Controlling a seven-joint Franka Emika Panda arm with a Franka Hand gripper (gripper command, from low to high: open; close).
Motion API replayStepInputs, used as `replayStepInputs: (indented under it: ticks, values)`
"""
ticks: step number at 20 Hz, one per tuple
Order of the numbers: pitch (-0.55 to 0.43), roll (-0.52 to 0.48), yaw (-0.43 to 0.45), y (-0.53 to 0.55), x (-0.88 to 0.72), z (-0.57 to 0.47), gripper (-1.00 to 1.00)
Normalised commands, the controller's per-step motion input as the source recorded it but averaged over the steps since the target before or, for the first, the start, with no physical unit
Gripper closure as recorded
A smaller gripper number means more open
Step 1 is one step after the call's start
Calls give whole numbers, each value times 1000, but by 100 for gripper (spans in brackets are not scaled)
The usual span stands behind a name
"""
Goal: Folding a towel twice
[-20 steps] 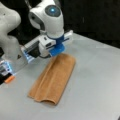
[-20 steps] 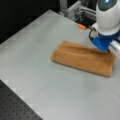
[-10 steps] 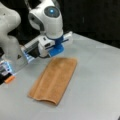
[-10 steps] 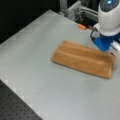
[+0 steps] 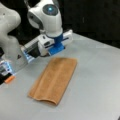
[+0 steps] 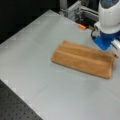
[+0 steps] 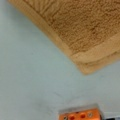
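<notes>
Since a second ago I see the arm has barely moved, still near the towel's end; towel hasn't shifted.

Table (image 5: pixel 100 82) (image 6: pixel 32 62) (image 7: pixel 30 70): grey, flat, carries everything.

Arm (image 5: pixel 48 18) (image 6: pixel 108 15): white body, blue block at the wrist, at a front view's top.

Towel (image 5: pixel 53 80) (image 6: pixel 83 58) (image 7: pixel 85 30): lying flat mid-table as a long narrow strip, already folded. Wrist view shows two layers stacked at the corner, edges nearly flush. Fold bulge visible along one long side in both front views.

Gripper (image 5: pixel 57 48) (image 6: pixel 103 44): hovering just beside the towel's short end, not touching it. I can't tell if the jaws are apart or together.

Small orange object (image 5: pixel 9 79) (image 6: pixel 81 26) (image 7: pixel 79 115): near the table edge, apart from the towel.
</notes>
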Motion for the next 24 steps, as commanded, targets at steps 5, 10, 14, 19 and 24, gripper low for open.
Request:
replayStepInputs:
  ticks: [5, 10, 14, 19, 24]
  values:
    - [-25, -9, -188, 214, 69, 313, -100]
    - [45, -147, -118, 256, 370, 130, -100]
    - [38, -213, -46, 220, 713, 18, -100]
    - [128, -250, 3, 130, 731, 41, -100]
    - [164, -308, 26, 101, 546, 76, -100]
